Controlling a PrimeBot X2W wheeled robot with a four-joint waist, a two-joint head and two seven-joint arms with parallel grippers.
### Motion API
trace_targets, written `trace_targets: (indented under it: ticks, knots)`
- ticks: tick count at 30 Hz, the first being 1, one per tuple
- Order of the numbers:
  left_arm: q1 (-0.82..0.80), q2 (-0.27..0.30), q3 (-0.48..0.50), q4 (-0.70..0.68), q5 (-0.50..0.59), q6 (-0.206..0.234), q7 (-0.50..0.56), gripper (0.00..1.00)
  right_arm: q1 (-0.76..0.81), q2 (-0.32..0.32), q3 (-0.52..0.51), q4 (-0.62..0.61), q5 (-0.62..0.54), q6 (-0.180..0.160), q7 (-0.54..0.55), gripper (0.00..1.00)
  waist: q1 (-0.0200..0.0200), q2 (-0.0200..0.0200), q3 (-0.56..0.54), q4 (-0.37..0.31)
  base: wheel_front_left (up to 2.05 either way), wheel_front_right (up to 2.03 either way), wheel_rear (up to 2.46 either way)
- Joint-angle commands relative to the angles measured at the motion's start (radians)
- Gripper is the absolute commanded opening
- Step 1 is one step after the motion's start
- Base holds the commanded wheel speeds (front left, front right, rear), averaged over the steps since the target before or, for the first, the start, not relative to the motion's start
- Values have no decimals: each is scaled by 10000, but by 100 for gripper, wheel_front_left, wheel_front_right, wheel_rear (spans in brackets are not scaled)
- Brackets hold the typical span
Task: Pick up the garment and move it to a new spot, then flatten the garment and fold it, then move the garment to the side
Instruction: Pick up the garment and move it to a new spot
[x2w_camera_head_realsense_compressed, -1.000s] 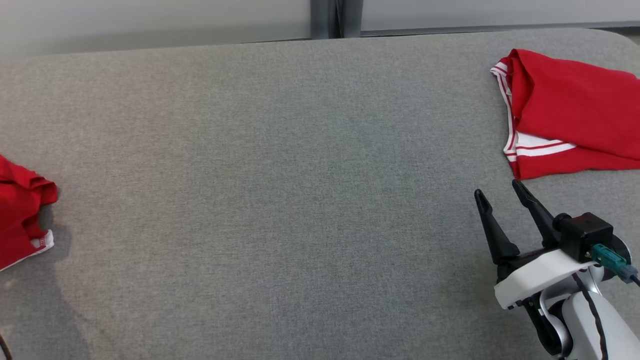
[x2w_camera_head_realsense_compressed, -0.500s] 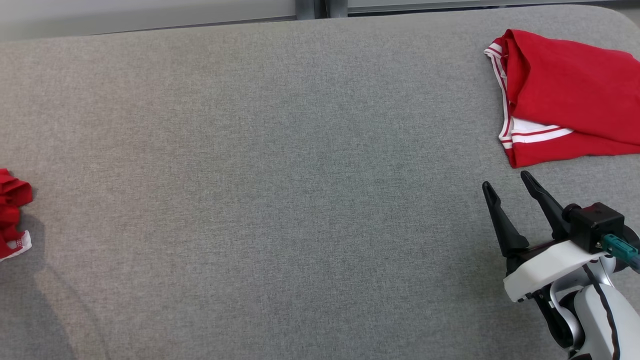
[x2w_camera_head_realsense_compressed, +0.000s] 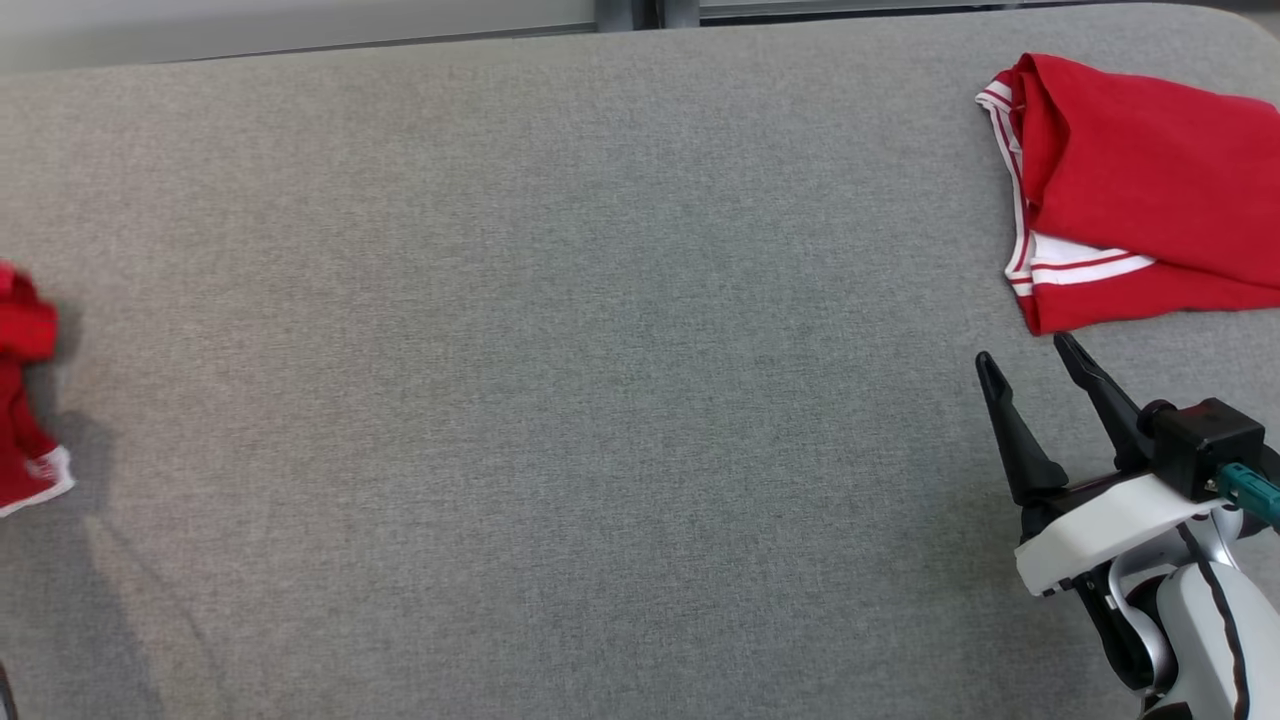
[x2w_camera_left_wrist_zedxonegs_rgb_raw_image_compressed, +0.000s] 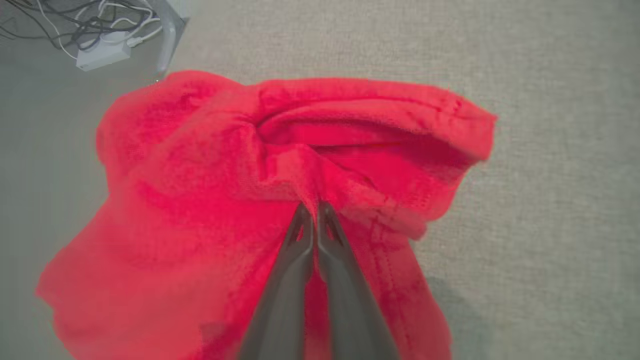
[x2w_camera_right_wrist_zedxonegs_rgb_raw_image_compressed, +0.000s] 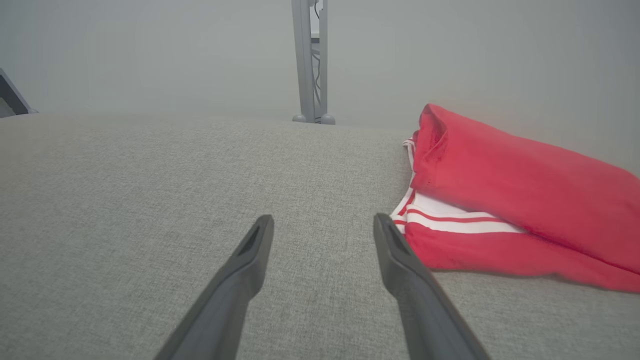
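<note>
Pinching a ridge of the crumpled red garment (x2w_camera_left_wrist_zedxonegs_rgb_raw_image_compressed: 200, 165), the left tool (x2w_camera_left_wrist_zedxonegs_rgb_raw_image_compressed: 312, 210) holds its fingers together on the cloth at the far left edge of the grey surface (x2w_camera_head_realsense_compressed: 600, 350). Bare surface lies to the garment's right, toward the middle, so the carry likely runs that way. The right tool (x2w_camera_head_realsense_compressed: 1025, 350), fingers apart, sits well away, just beside a folded red cloth (x2w_camera_head_realsense_compressed: 1130, 170).
</note>
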Motion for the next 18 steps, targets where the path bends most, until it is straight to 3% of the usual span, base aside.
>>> trace_targets:
  ticks: [1, 11, 18]
  knots:
    - [-189, -73, -155, -321, -287, -5, -300, 0, -45, -8, -33, 9, -56, -3, -111, 100, 0, 0, -91, 98, 0, 0, 0]
    - [-535, -32, -3020, -3259, -1910, -4, -1260, 0, 5, 252, 46, 458, 14, -3, -373, 100, 0, 0, -832, 393, 0, 0, 0]
    - [-852, -33, -4985, -5344, -2416, -4, -1517, 0, -78, 411, 153, 723, 135, -3, -569, 100, 0, 0, -1077, 129, 0, 0, 0]
